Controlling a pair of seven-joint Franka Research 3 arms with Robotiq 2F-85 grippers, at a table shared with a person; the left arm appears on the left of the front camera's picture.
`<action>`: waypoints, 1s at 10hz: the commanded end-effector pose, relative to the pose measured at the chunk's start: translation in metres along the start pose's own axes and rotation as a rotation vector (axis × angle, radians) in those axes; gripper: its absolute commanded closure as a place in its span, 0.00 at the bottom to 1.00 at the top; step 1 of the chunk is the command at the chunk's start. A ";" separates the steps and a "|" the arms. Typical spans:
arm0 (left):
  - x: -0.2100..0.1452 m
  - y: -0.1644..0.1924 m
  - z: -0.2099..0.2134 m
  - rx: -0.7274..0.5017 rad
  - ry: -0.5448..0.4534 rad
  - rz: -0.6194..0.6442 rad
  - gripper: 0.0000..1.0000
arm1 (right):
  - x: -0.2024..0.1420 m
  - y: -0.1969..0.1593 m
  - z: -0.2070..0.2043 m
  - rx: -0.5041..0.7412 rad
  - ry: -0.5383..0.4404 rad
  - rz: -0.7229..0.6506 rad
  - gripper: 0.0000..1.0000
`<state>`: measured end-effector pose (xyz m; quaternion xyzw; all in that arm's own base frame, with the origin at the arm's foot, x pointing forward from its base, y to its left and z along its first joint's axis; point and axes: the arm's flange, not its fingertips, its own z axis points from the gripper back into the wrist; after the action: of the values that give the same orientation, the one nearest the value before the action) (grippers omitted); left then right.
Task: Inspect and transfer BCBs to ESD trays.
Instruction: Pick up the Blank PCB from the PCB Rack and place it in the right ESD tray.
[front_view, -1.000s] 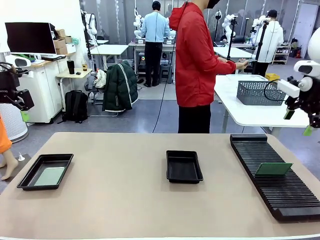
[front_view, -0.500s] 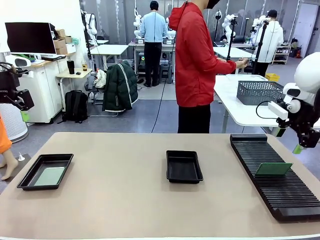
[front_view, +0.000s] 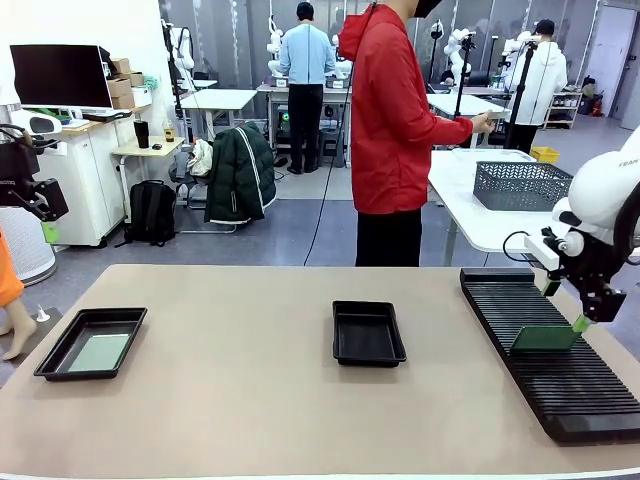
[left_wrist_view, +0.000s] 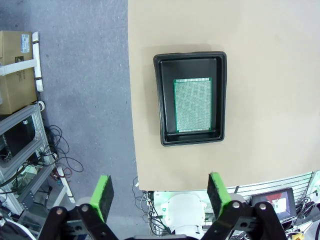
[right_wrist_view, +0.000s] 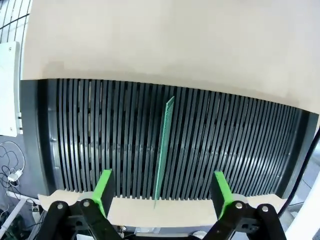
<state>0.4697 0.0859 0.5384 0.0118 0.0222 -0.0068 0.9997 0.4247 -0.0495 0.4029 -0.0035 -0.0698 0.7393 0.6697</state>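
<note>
Right tool (front_view: 565, 305), wide-spread, over upright BCB (front_view: 547, 338)

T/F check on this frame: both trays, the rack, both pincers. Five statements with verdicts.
1. The left ESD tray holds a BCB. True.
2. The middle ESD tray holds a BCB. False: it is empty.
3. The right pincer is shut on the racked BCB. False: it is open, with one finger on each side of that board, neither touching it.
4. The racked BCB stands on edge in the slotted rack. True.
5. The left pincer is open. True.
</note>
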 end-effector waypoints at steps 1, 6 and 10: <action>0.000 0.001 0.000 0.000 -0.003 0.001 0.00 | 0.000 0.001 -0.018 -0.027 -0.005 -0.035 0.00; 0.000 0.001 0.000 0.000 -0.003 0.001 0.00 | 0.000 0.007 -0.044 -0.024 -0.009 -0.071 0.00; 0.000 0.001 0.000 0.000 -0.003 0.001 0.00 | -0.001 0.005 -0.051 -0.050 0.013 -0.128 0.00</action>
<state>0.4697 0.0859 0.5384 0.0118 0.0222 -0.0068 0.9997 0.4242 -0.0495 0.3594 -0.0103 -0.0771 0.7030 0.7070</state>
